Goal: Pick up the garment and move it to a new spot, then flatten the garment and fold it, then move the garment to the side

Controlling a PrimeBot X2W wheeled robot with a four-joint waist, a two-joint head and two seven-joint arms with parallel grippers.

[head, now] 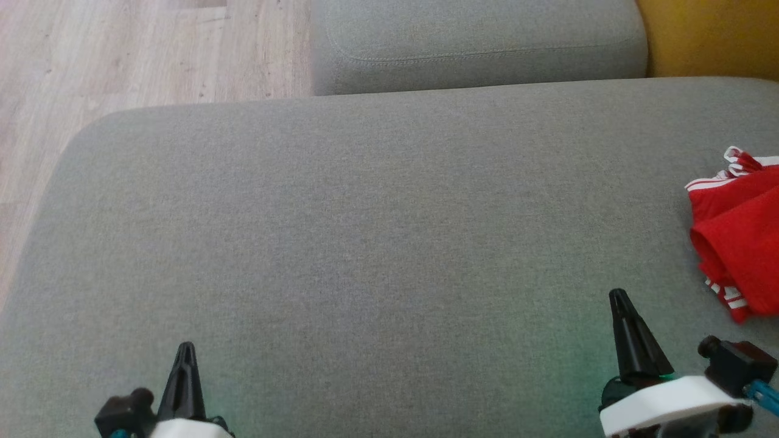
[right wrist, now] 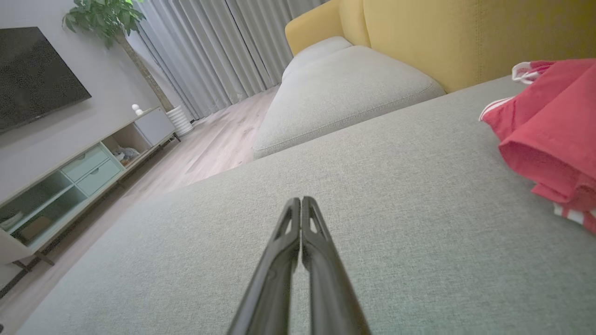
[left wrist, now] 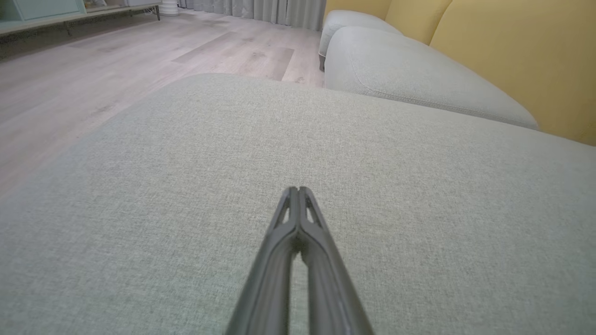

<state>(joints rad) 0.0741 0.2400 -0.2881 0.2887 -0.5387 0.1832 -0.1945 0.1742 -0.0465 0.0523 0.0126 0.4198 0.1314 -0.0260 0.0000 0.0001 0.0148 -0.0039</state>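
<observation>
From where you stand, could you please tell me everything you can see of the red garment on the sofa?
The red garment looks like soft, matte fabric with white stripes along its edges. It lies crumpled and doubled over itself, not flattened, at the right side of the grey seat cushion, and the head view's right border cuts part of it off. What shows of it rests on the cushion. The right gripper, shut, is apart from it, nearer the robot, and not touching it.

We see the left gripper (head: 185, 351) and right gripper (head: 619, 297) as long black tapered fingers (left wrist: 272, 265) (slotted near the tips) on white wrist shells (head: 663, 404), with black knobbed mounts (head: 733, 359) and a blue cable (head: 765, 396).
</observation>
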